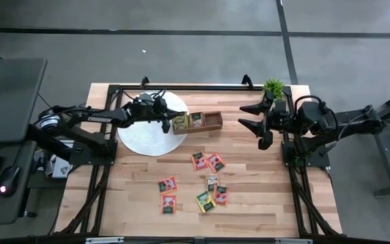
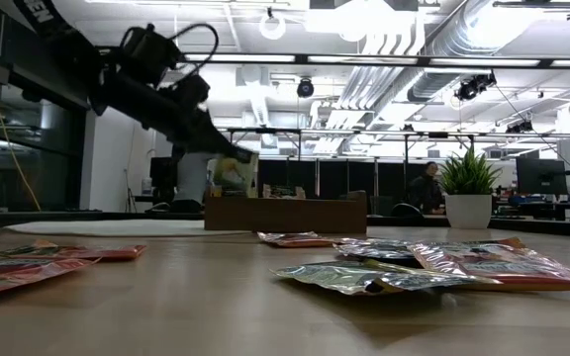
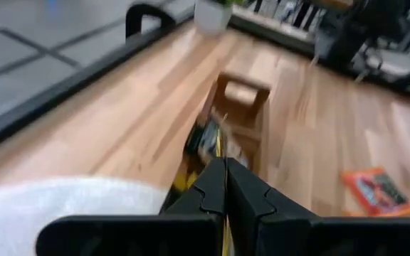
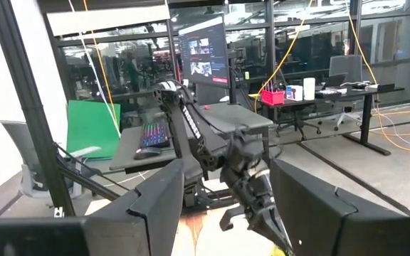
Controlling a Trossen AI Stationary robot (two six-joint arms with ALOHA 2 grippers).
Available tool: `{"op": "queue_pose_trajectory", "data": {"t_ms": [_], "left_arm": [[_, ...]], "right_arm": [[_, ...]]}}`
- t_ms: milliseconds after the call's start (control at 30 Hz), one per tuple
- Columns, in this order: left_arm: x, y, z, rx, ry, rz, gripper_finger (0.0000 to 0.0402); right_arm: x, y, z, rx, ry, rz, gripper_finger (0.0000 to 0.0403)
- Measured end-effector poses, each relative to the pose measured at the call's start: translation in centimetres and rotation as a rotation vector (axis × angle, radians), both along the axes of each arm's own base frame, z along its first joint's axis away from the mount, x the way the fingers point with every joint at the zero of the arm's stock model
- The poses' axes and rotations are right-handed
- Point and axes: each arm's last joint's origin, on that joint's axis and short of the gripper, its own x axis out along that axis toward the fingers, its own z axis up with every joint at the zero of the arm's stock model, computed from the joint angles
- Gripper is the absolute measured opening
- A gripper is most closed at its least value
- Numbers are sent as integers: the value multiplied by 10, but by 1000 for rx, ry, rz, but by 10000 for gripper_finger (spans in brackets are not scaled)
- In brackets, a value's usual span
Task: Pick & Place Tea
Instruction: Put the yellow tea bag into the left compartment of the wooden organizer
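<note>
Loose tea packets [image 1: 207,181] lie flat across the front half of the wooden table [image 1: 263,203], seven or so in orange-red, yellow and green, well apart from the tray; in the low view the nearest one [image 2: 369,278] shows as a crinkled foil edge close to the lens. None of these has been dealt with yet, so by my reckoning most of the job remains.

Farther back, the brown wooden tray [image 1: 198,121] sits just beside the white round mat [image 1: 151,123], its long axis running left to right across the table. Its two left-hand compartments already hold packets standing on edge; the right-hand one looks empty.

At the tray's left end is the left gripper [image 1: 166,124], fingers pressed together on a yellowish packet [image 2: 234,174]. The left wrist view shows the shut fingertips [image 3: 216,186] with the packet's thin yellow edge caught between them. The packet hangs upright, flat faces vertical, lower edge pointing down toward the left compartment. I judge this a drop-off in progress, with release still to come.

Beyond the tray's other end, near the small potted plant [image 1: 273,87], the right gripper [image 1: 263,125] waits above the table with its fingers spread wide and nothing between them.
</note>
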Motion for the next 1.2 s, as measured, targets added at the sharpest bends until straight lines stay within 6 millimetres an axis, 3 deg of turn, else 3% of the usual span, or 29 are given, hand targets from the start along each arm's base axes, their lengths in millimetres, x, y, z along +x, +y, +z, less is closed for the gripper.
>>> {"op": "queue_pose_trajectory", "data": {"t_ms": [433, 833, 967, 1200], "left_arm": [[14, 7, -25, -48, 13, 16, 0], [14, 9, -26, -57, 19, 75, 3], [14, 8, -26, -59, 19, 68, 26], [14, 8, -26, -60, 18, 66, 102]], "right_arm": [[0, 0, 0, 11, -2, 1, 204], [0, 0, -1, 10, 6, 1, 204], [0, 0, -2, 14, 18, 1, 204], [0, 0, -3, 26, 32, 2, 204]]}}
